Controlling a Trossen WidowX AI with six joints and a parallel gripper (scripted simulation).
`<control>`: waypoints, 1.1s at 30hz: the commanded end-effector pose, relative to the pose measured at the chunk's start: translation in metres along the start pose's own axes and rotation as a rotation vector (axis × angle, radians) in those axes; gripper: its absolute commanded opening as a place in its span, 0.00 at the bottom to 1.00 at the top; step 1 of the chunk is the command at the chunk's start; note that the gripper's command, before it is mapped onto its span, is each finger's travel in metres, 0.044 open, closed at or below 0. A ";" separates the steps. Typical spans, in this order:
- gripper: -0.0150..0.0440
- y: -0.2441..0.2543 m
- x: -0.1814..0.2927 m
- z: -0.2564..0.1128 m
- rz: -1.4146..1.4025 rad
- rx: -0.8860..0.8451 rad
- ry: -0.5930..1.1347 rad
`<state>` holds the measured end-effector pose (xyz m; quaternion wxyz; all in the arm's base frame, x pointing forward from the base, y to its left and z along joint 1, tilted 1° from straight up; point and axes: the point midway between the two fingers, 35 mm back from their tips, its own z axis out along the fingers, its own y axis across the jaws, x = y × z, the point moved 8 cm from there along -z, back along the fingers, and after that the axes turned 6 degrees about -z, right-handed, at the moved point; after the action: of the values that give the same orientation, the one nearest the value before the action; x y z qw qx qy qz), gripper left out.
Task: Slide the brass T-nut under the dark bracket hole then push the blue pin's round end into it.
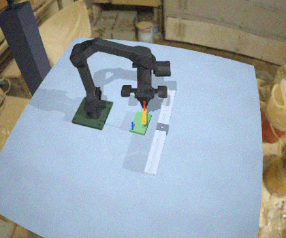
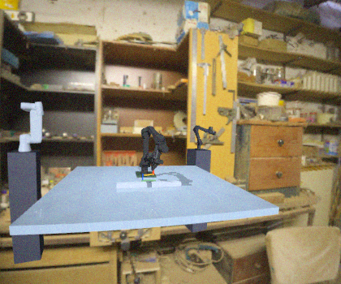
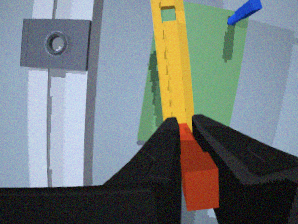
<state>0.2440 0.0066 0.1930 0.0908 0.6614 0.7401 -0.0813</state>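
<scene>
The claw (image 1: 144,106) (image 2: 153,167) (image 3: 184,125) was pinched on the orange handle (image 1: 144,105) (image 2: 153,172) (image 3: 200,172); the brass T-nut (image 1: 144,117) (image 2: 148,174) (image 3: 174,60), a yellow bar with a squarish hole, hung over the green tray (image 1: 139,130) (image 2: 148,180) (image 3: 215,85), well in from the desk's (image 1: 202,163) (image 2: 152,207) (image 3: 117,90) edges

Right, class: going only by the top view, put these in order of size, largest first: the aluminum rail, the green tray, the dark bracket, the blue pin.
1. aluminum rail
2. green tray
3. dark bracket
4. blue pin
</scene>
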 end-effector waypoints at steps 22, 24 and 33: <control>0.00 -0.001 -0.011 -0.039 0.001 -0.002 0.002; 0.00 -0.001 -0.011 -0.039 0.001 -0.002 0.002; 0.00 0.011 -0.007 -0.045 0.013 0.000 0.004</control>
<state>0.2503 0.0094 0.2358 0.0905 0.6633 0.7385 -0.0808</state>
